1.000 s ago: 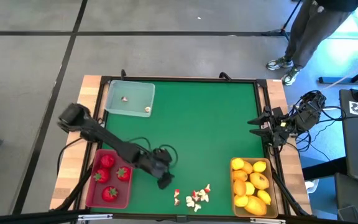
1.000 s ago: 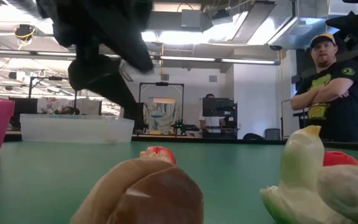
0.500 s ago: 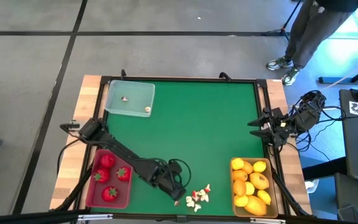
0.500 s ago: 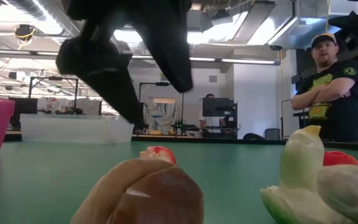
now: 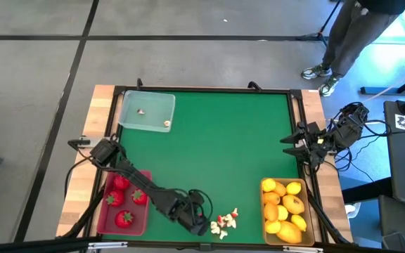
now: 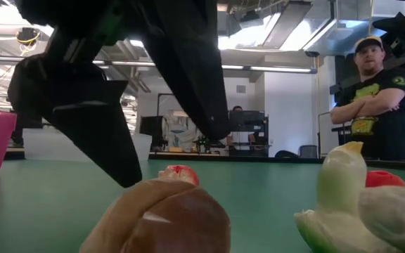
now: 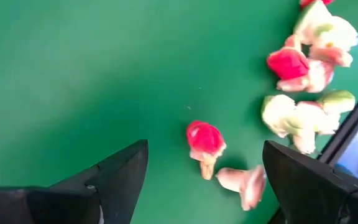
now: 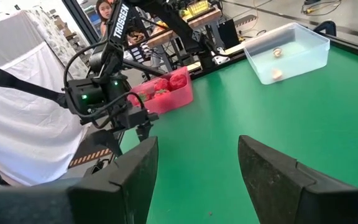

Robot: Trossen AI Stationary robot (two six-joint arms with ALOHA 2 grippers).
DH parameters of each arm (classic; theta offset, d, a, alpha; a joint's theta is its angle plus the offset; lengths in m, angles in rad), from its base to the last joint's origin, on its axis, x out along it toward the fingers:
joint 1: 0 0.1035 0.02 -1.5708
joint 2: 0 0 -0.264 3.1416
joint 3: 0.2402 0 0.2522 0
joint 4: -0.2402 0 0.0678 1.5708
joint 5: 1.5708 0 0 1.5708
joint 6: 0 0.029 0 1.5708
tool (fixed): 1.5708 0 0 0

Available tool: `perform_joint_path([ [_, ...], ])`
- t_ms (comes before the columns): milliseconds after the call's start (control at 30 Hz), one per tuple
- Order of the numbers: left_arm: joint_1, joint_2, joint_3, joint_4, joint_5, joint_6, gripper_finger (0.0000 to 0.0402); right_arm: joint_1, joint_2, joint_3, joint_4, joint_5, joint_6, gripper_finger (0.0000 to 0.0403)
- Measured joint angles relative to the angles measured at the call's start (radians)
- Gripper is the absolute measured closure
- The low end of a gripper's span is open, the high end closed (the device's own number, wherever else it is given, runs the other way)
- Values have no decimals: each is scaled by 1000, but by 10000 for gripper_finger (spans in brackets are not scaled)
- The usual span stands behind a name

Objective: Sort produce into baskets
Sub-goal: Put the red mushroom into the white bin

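I am lowering the left tool (image 5: 201, 226), fingers apart and empty, over the outermost red-and-white bit (image 7: 204, 140) of the loose produce cluster (image 5: 223, 223) at the surface's (image 5: 223, 140) near edge. Risks I am weighing: the bits are lying nearly touching, so closing fingers may be catching a neighbour or flicking one off the edge just beside them. I am counting four strawberries in the pinkish-red basket (image 5: 101, 214), roughly eleven lemons and larger orange-yellow fruits in the tan-yellow basket (image 5: 265, 205), two bits in the clear basket (image 5: 146, 110), and several loose bits, too bunched to count. The right tool (image 5: 292, 145) is waiting, fingers apart, at the surface's right edge.
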Motion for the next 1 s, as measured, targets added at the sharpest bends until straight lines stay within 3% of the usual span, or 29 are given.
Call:
perform_joint_path([
  [300,-1,64,5,79,7,-5,110,0,0,0,-3,-16,-1,182],
  [1000,-4,76,57,-62,11,34,257,0,0,0,-19,-18,27,182],
])
